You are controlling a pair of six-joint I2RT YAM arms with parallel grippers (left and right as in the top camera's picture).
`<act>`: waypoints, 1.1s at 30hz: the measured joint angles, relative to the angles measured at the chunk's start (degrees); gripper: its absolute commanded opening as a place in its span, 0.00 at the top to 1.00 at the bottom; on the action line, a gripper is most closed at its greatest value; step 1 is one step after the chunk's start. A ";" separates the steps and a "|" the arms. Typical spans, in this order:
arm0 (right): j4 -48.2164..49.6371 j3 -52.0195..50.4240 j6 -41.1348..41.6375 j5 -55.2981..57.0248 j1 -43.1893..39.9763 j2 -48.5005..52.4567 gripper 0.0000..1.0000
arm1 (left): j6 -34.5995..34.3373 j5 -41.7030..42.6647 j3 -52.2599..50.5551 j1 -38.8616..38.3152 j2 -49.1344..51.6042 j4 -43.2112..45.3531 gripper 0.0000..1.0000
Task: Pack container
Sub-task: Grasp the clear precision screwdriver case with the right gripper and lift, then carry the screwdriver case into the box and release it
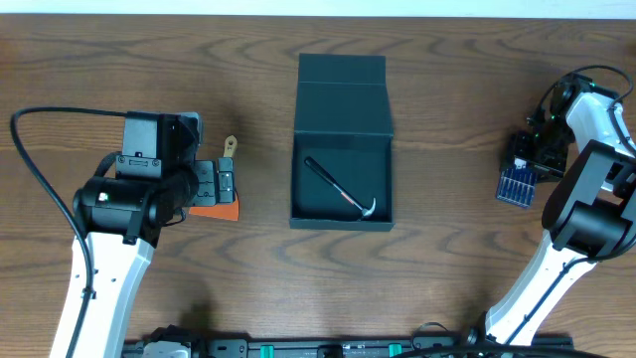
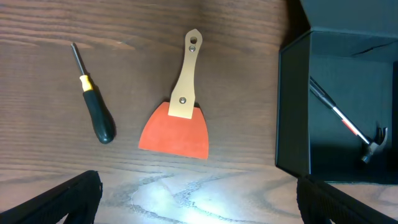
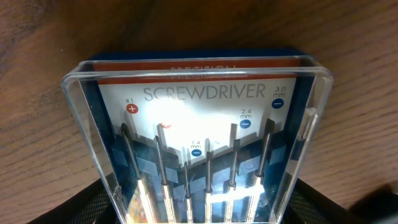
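The dark teal container [image 1: 296, 179] stands open at the table's middle, its lid [image 1: 341, 94] folded back. A small hammer [image 1: 343, 189] lies inside it, also seen in the left wrist view [image 2: 348, 127]. My left gripper [image 1: 227, 187] hangs open over an orange scraper with a tan handle [image 2: 177, 124] and a black-and-yellow screwdriver [image 2: 96, 112]; its fingers [image 2: 199, 199] hold nothing. At the far right, my right gripper [image 1: 527, 151] has closed on a clear-lidded blue screwdriver set [image 3: 199, 124], with a finger against each long side [image 3: 199, 214]. The set [image 1: 517, 182] lies on the table.
The container's near wall [image 2: 292, 112] stands just right of the scraper. The left arm's cable [image 1: 40, 149] loops over the table's left side. A rail [image 1: 348, 348] runs along the front edge.
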 measured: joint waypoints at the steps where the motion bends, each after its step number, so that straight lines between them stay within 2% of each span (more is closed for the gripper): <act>1: -0.04 0.00 0.00 0.00 0.00 0.00 0.53 | 0.00 -0.02 0.00 0.00 0.00 0.00 0.01; 4: -0.35 0.00 0.00 0.02 0.00 0.00 0.71 | 0.00 0.00 0.00 0.00 0.00 0.00 0.02; 6: -0.39 0.00 0.00 0.02 0.00 0.00 0.89 | -0.02 0.00 0.00 0.00 0.00 0.00 0.02; 8: -0.55 0.00 0.02 0.02 0.00 0.02 0.99 | 0.00 -0.02 0.00 0.00 0.00 0.00 0.01; 17: -3.26 0.00 0.02 0.28 0.87 0.02 0.99 | 0.00 0.00 0.00 0.00 0.00 0.00 0.01; 23: -4.48 -0.28 -0.81 0.66 5.49 -3.91 0.99 | 0.00 -0.02 0.00 0.00 0.00 -0.48 0.01; 26: -4.66 -0.28 -2.43 0.72 9.94 -9.92 0.99 | 0.00 -0.07 0.00 0.00 0.00 -1.18 0.02; 33: -4.76 -0.26 -9.11 0.74 25.94 -26.14 0.99 | -0.28 -3.52 0.00 0.81 0.00 -3.58 0.01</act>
